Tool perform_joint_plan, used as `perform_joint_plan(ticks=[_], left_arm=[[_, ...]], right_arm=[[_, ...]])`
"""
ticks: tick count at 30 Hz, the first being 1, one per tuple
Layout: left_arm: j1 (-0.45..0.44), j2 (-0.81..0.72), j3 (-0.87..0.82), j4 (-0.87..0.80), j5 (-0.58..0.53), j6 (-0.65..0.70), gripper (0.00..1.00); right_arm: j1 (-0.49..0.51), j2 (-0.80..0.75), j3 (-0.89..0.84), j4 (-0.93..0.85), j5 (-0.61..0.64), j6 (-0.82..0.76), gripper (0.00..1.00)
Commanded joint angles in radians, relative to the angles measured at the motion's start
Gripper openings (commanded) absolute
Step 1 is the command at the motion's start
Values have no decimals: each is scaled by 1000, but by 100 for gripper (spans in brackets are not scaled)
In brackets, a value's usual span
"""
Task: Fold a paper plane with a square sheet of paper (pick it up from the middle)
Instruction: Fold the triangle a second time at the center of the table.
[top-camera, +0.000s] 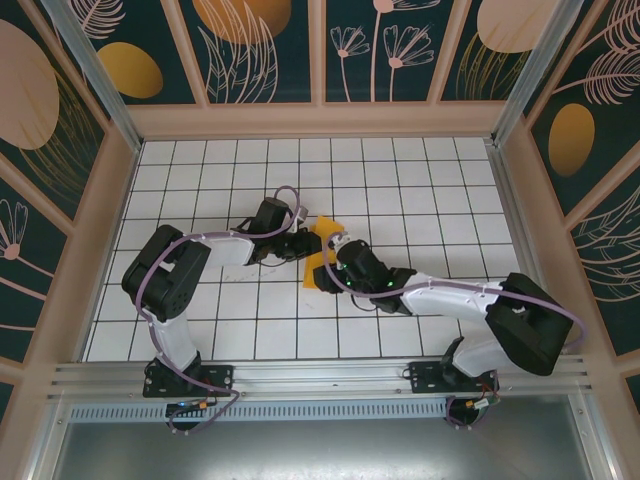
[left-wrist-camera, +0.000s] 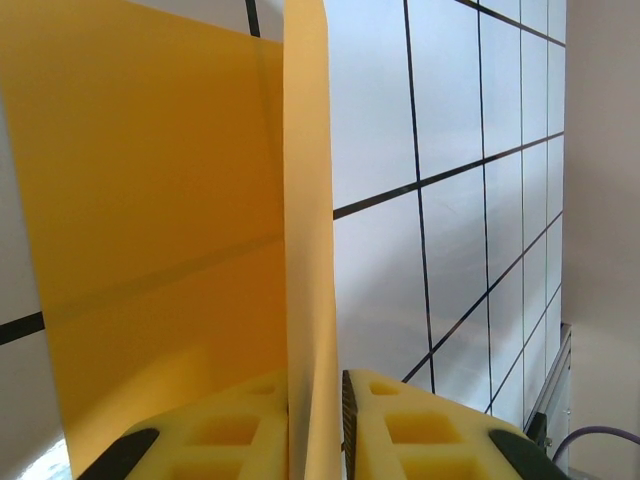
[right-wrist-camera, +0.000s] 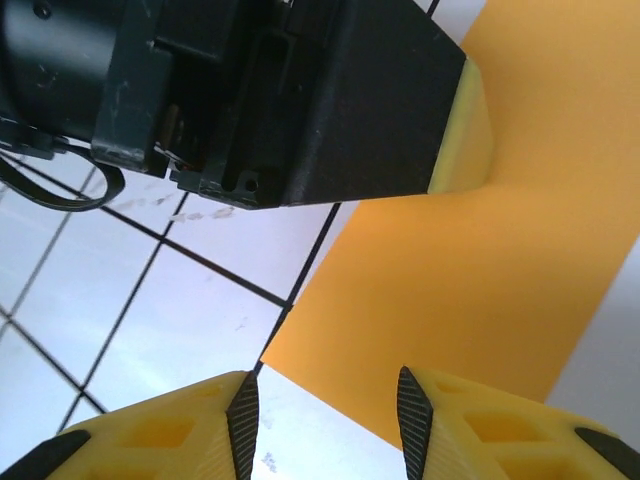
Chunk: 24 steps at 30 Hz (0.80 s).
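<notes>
Square sheet of paper (top-camera: 325, 229) lies at centre of worktop (top-camera: 400, 180), btwn both arms. Your left fingers (left-wrist-camera: 410, 425) pinch its raised fold, prob. to hold the crease upright. Your right fingers (right-wrist-camera: 490, 425) stand spread over the flat part, gripping nothing.

The left gripper (top-camera: 303, 246) crowds the square sheet of paper (top-camera: 324, 228) (seemingly pinching it); the table (top-camera: 420, 180) around lies free.
</notes>
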Motion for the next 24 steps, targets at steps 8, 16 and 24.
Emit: perform_joint_plan(ticks=[8, 16, 24], left_arm=[[7, -29, -5, 6, 6, -8, 19], [8, -21, 10, -8, 4, -7, 19], [7, -21, 6, -4, 16, -12, 19]], right_arm=[[106, -29, 43, -10, 343, -70, 45], [56, 10, 87, -93, 264, 28, 62], [100, 66, 133, -95, 165, -88, 60]])
